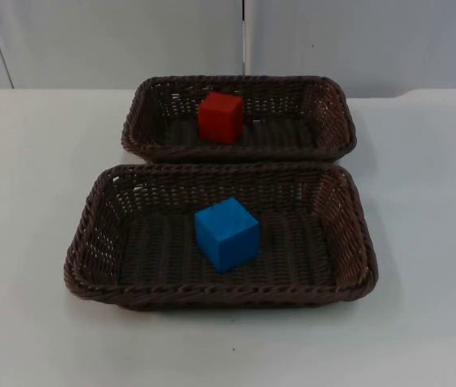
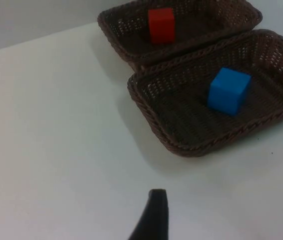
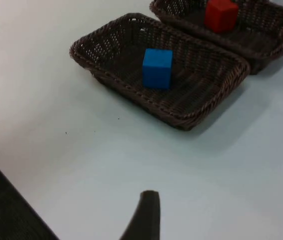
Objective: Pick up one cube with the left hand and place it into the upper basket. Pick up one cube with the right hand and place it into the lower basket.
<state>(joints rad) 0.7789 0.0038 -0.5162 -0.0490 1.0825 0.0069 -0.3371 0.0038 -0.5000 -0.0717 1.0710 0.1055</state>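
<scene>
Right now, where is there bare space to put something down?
The white table is bare left, right and in front of both baskets. Inside the lower basket, floor lies free either side of the blue cube. The upper basket, beside the red cube, is tighter.

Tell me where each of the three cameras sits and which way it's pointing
Top view: fixed above, looking down and forward at the upper basket holding the red cube and the lower basket holding the blue cube; grey wall behind.
Left wrist view: off to the left side, looking along the left claw, a black fingertip showing, toward both baskets.
Right wrist view: off to the right side, looking along the right claw, fingertip showing.
All views share both baskets and cubes on the white table.
</scene>
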